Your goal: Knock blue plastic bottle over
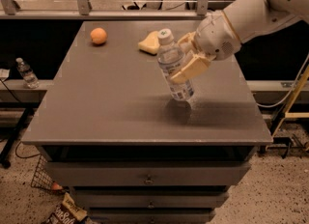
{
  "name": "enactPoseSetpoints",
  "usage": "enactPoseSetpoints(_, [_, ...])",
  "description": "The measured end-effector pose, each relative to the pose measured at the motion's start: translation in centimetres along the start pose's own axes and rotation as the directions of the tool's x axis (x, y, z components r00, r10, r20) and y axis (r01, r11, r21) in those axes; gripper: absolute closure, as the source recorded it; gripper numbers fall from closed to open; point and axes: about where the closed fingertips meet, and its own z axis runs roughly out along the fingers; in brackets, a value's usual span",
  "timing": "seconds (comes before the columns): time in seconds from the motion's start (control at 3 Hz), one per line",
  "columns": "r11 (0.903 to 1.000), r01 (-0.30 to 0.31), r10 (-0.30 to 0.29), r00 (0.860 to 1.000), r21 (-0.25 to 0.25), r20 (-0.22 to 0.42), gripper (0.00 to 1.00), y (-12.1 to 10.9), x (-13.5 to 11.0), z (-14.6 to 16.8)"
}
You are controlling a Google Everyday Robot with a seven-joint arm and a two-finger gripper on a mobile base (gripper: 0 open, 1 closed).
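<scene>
The blue plastic bottle [179, 87], clear with a white cap and a printed label, stands tilted on the grey table [111, 107]. Its cap leans to the left and back, and its base rests right of the table's middle. My gripper [179, 58] comes in from the right on a white arm. It is closed on the bottle, with one tan finger [190, 68] across the front of the bottle's upper half and the other behind the bottle's shoulder. The gripper touches the bottle.
An orange [98, 35] lies at the table's back left. A yellow sponge [148, 43] lies just behind the bottle. A small clear bottle [26, 73] stands on a ledge left of the table. Drawers [147, 177] are below, with a snack bag [65, 213] on the floor.
</scene>
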Motion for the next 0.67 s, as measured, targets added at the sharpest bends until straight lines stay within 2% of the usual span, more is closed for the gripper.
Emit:
enactPoseSetpoints(0.33, [0.9997, 0.024, -0.024, 0.982, -0.001, -0.19, 1.0, -0.1, 0.1, 0.4])
enactPoseSetpoints(0.67, [0.9976, 0.033, -0.054, 0.916, -0.061, -0.398, 1.0, 0.7, 0.6, 2.8])
